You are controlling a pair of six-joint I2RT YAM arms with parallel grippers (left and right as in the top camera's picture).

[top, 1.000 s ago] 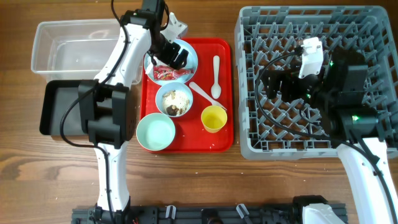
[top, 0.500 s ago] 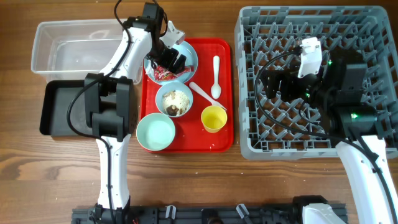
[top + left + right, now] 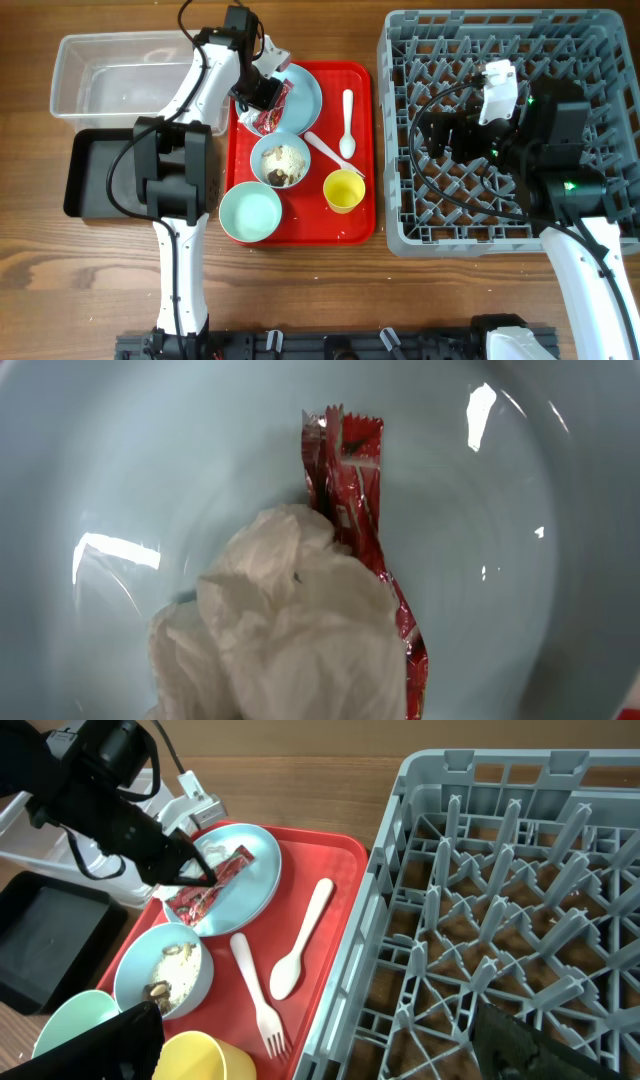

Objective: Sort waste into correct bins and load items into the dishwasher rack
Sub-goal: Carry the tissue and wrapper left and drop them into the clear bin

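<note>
Wrapper (image 3: 270,113) has swung toward the plate's (image 3: 305,90) left rim, apparently pinched in the left pincer (image 3: 262,93), ready for binning; right pincer (image 3: 315,1015), well right of the plate, hangs spread.

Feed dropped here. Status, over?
Left gripper at red wrapper on blue plate, grip unclear. Right gripper open, over rack. Napkin overlaps wrapper.

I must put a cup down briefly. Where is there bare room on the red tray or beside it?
On the red tray, bare patches lie left of the yellow cup and along the front edge beside the green bowl. The wooden table in front of the tray is bare too. It is crowded around the plate, small bowl, spoon and fork.
</note>
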